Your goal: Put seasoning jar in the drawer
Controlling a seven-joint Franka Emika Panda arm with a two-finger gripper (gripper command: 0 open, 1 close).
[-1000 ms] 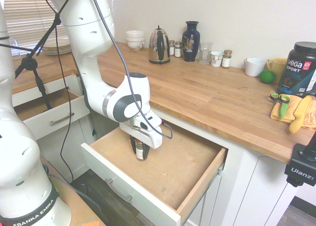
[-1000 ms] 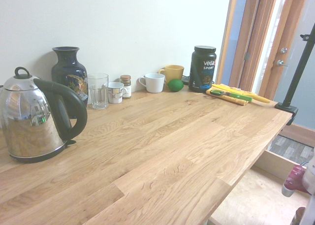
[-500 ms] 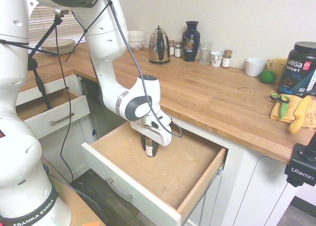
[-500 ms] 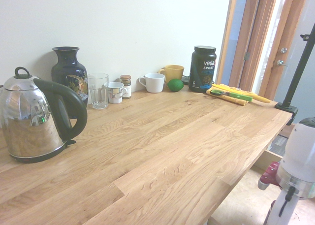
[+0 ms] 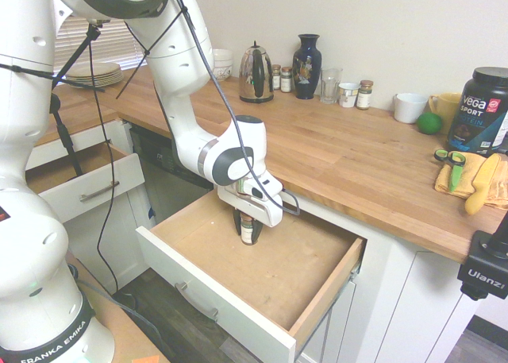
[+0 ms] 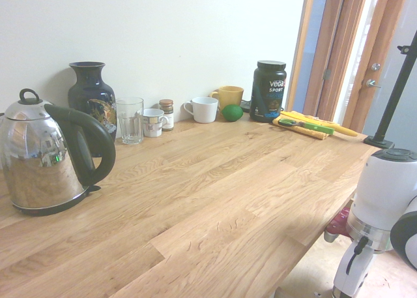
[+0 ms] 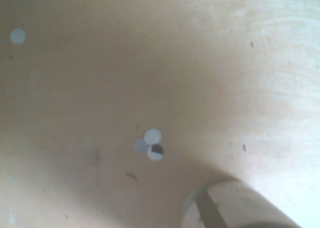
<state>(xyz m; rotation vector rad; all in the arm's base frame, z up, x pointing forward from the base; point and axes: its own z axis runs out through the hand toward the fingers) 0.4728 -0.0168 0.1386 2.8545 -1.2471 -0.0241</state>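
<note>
Since the earlier frame the arm has carried the jar further along the open drawer, toward its back side near the cabinet, and a bit lower. End effector points straight down, fingers pinching the seasoning jar around its body. Jar hangs upright inside the drawer, over the bare wood floor toward the rear; can't tell if its base is touching yet. Wrist view shows the jar's rounded edge low in frame over plain board.

Handling guess: small glass jar, rigid, light, smooth sides so it could slip; fragile if dropped. Grip around the body looks adequate; set it down gently, don't release from height.

Surroundings: drawer interior is bare, nothing blocking a set-down. Worktop edge overhangs close behind the wrist, so lift straight up with care after release. On the worktop, all well apart from the arm: kettle, dark vase, glass, other small jars, white mug, lime, protein tub. Smaller drawer stands open on the other side of the arm, not in play.
</note>
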